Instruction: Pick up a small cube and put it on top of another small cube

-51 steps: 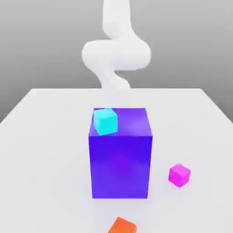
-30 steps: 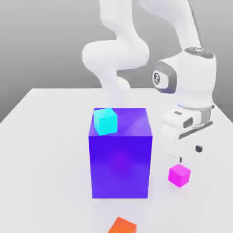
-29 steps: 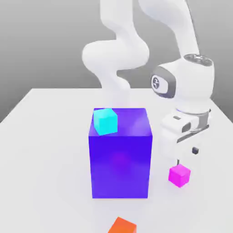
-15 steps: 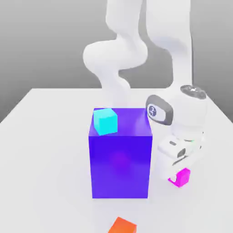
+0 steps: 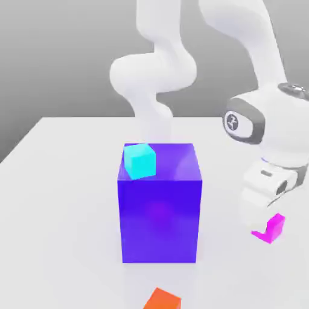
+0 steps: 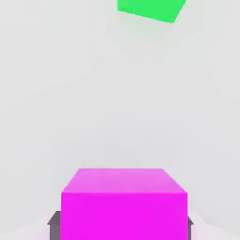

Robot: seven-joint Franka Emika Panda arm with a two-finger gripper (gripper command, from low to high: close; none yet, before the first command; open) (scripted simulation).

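Two dark fingers (image 6: 55,226) of your gripper (image 5: 270,228) are clamped on the small glossy magenta-pink cube (image 5: 271,229), holding it tilted and off the white table (image 5: 60,181) at the exterior view's right. Well apart stands the big blue-violet block (image 5: 159,211), small cyan cube (image 5: 140,160) on top. A small orange cube (image 5: 162,299) sits near the table's front edge.

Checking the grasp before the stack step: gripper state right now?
Gripper: closed on the small magenta cube, holding it beside the blue-violet block.
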